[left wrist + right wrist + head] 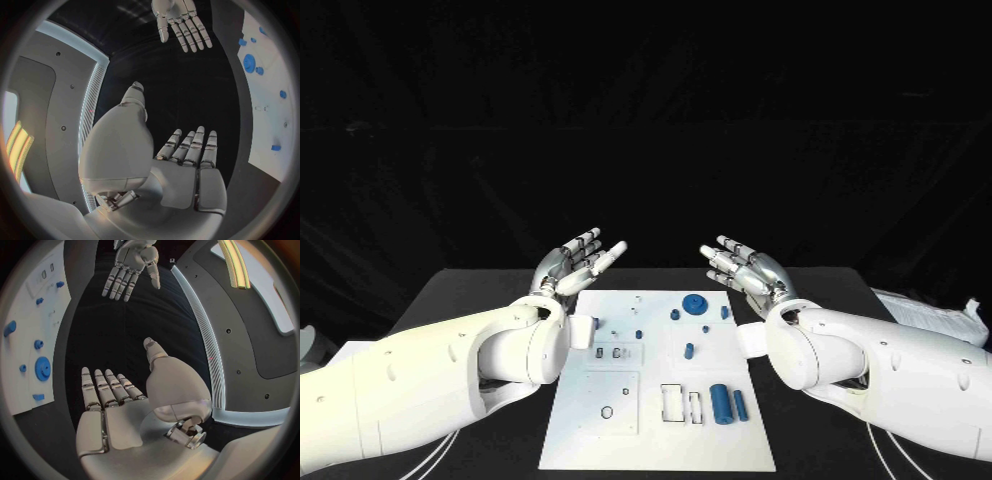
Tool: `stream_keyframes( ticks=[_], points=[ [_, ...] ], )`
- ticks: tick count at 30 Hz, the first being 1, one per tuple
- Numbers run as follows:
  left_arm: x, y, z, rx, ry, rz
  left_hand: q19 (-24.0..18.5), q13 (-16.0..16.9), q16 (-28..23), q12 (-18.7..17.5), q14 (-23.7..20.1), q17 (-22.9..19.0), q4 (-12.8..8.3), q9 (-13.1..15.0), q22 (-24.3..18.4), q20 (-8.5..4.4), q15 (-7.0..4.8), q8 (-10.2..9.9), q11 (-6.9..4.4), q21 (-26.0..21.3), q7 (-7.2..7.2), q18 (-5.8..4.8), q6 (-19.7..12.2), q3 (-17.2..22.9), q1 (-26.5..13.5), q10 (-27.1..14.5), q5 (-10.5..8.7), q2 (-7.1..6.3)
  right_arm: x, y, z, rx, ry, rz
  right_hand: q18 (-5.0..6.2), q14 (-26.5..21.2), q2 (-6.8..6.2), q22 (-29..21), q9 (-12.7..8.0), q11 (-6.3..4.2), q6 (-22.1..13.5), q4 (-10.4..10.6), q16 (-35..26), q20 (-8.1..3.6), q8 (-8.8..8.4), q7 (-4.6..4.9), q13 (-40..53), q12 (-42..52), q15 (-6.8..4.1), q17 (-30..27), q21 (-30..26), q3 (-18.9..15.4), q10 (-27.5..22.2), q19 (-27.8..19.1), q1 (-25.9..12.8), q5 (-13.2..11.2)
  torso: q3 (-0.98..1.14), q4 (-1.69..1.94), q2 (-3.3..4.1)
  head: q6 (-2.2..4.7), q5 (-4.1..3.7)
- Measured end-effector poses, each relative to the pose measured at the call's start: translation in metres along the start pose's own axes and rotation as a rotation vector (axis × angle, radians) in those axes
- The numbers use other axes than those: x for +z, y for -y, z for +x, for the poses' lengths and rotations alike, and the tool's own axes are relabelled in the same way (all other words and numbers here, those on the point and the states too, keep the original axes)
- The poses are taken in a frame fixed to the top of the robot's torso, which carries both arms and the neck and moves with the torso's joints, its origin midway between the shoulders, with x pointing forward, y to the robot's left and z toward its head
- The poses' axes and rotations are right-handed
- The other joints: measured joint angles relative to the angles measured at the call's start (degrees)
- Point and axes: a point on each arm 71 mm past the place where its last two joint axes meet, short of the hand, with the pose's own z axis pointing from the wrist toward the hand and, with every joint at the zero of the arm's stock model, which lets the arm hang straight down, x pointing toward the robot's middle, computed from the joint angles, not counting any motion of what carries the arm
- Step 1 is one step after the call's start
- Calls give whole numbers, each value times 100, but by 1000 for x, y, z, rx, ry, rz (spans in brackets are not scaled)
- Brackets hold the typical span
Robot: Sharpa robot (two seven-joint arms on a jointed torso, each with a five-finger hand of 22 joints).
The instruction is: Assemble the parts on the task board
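Observation:
The white task board [617,420] lies in the middle of the black table. Small blue parts sit on it: a round gear [692,302] near its far edge, a peg [689,350] in the middle, two cylinders [721,403] near the right side. My left hand [577,262] hovers raised over the board's far left corner, fingers spread, holding nothing. My right hand [747,268] hovers over the far right corner, likewise spread and empty. The left wrist view shows my left hand [187,170] and the right hand [181,20]; the right wrist view shows my right hand [119,405] and the gear [42,368].
White papers [927,310] lie at the table's right edge. Rectangular slots [672,400] and small holes [607,411] mark the board's near half. Black table [488,290] surrounds the board on every side.

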Motion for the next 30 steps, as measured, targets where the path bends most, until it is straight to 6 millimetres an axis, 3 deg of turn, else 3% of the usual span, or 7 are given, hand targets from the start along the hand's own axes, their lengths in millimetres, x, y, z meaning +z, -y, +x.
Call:
stream_keyframes(
  ticks=[3,6,10,15,18,25,30],
  points=[
    [0,0,1,-12,-13,-4,69,13,35,0,113,18,56,11,12,69,42,3,59,29,8,10,87,4,255,84,48,-34,0,0,4,-3,-66,11,78,129,14,12,16,25,103,-65,21,20,37,5,17,28,31,11,3,-2,127,88,149,22,-1,-1,1,-1,0],
    [0,0,1,-19,-21,-7,234,58,126,90,518,70,82,50,43,102,76,89,87,89,24,92,409,110,394,499,43,83,-1,0,7,-7,-117,21,152,535,44,53,44,66,401,-199,94,26,70,24,45,89,59,46,93,23,510,421,363,34,-1,-1,2,-1,0],
    [1,-1,-11,-16,-7,-7,997,126,393,255,1685,207,54,126,160,91,79,244,124,316,74,185,1172,376,494,1439,-51,440,9,4,-11,-99,-103,-6,361,1511,102,135,101,54,1075,-399,229,36,179,68,102,211,22,104,274,97,1415,1156,645,34,-9,0,2,-4,0],
    [1,1,-25,-15,7,-5,2657,190,642,443,2703,275,-32,198,375,61,-157,437,-49,837,238,463,2377,553,542,3003,-106,837,16,-2,-29,-243,-86,-76,539,2677,158,191,166,-56,2194,-643,338,27,282,183,141,311,-116,149,485,233,2551,1958,908,34,-14,0,18,-11,-7],
    [-1,4,-30,-19,1,2,3287,196,777,521,3241,312,-64,220,439,-25,-328,513,-189,1064,356,493,2987,530,509,3530,-200,971,19,-9,-27,-323,-109,-127,597,3165,171,195,184,-125,2753,-752,371,4,310,272,148,311,-196,157,577,341,3015,2293,997,-36,-14,-4,60,15,-6],
    [-9,12,-36,-40,-32,15,4147,201,901,533,4110,469,-306,198,455,-288,-589,514,-393,1257,398,492,3561,434,576,4233,-200,1162,27,-27,-31,-522,-145,-223,625,4066,111,210,203,-289,3606,-1005,432,-142,310,450,156,311,-401,185,776,563,3790,2957,1055,-203,-25,15,222,75,-71],
    [-14,22,-28,-72,-88,35,4282,201,868,514,4216,531,-391,186,401,-345,-655,514,-431,1257,347,493,3686,403,624,4383,-200,1219,34,-41,-33,-684,-159,-283,711,4735,80,251,222,-440,4086,-1226,535,-353,310,374,163,310,-613,233,981,784,4335,3495,1086,-327,-49,93,387,140,-182]
  ],
)
